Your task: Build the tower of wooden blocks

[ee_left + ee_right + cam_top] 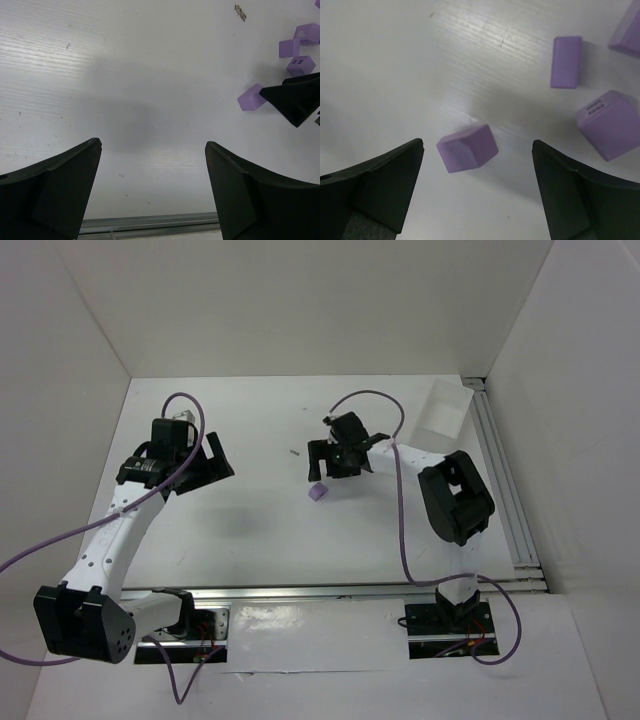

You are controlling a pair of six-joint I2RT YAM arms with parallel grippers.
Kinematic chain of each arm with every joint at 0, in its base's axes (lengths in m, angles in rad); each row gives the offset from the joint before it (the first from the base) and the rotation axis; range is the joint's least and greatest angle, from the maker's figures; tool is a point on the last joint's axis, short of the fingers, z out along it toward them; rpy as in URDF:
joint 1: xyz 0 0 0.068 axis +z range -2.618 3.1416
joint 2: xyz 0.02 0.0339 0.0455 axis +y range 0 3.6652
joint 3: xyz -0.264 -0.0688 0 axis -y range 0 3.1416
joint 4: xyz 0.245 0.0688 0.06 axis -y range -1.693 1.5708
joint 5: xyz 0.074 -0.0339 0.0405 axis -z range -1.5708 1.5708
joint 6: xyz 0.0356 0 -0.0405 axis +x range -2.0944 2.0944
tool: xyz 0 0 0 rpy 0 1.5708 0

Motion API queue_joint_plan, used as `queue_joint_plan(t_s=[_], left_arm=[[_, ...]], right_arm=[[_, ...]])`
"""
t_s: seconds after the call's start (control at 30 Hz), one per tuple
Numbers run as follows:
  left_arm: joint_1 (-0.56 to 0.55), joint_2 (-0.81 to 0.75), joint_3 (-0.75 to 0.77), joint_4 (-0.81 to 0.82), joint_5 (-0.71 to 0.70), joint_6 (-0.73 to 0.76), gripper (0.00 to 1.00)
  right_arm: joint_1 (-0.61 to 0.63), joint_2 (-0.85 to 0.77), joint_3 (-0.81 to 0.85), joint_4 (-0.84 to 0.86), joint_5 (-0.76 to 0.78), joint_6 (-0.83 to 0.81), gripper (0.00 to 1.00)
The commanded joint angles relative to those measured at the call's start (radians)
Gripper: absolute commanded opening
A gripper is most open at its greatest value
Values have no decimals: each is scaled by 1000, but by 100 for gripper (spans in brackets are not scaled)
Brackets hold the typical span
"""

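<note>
Jaws on the right arm (455, 495) stand wide apart and grip nothing. Between them, touching neither side, one lilac cube (467, 148) lies loose on the tabletop (380, 60), turned askew to the line of the jaws. Just beyond them and off to one side lie three more wood blocks: one with small dark marks on its top face (610, 131), a second farther out (566, 61), and a third cut off by the corner of the view (626, 30). None rests on another, so the tower appears not to be begun and every stacking step is left to do. With one more farther off, only five cubes can be counted, and whether there are more cannot be told. Jaws on the left arm (110, 540) are also spread, with only bare tabletop between them; the cubes lie well off to their side. The cubes beyond the right jaws lie near one another, so a grasp on one may nudge a neighbour. A small dark speck (295, 451) lies farther out between the two arms. Farthest of all, a shallow white tray (443, 407) sits in the back corner, well apart from both jaws and probably no hindrance.
</note>
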Motion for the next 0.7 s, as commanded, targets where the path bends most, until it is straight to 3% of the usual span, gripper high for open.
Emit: queue_joint_plan(t_s=[0.0, 0.23, 0.4, 0.53, 0.67], left_arm=[[6, -24, -9, 14, 0, -10, 98], [6, -24, -9, 14, 0, -10, 98], [6, -24, -9, 14, -9, -10, 98], [6, -24, -9, 14, -9, -10, 98], [6, -24, -9, 14, -9, -10, 98]], right_arm=[[69, -40, 40, -83, 96, -121, 97], [169, -31, 41, -76, 225, -177, 96], [198, -8, 62, -88, 310, -197, 82], [198, 15, 62, -88, 321, -197, 81], [207, 6, 53, -88, 321, -197, 71]])
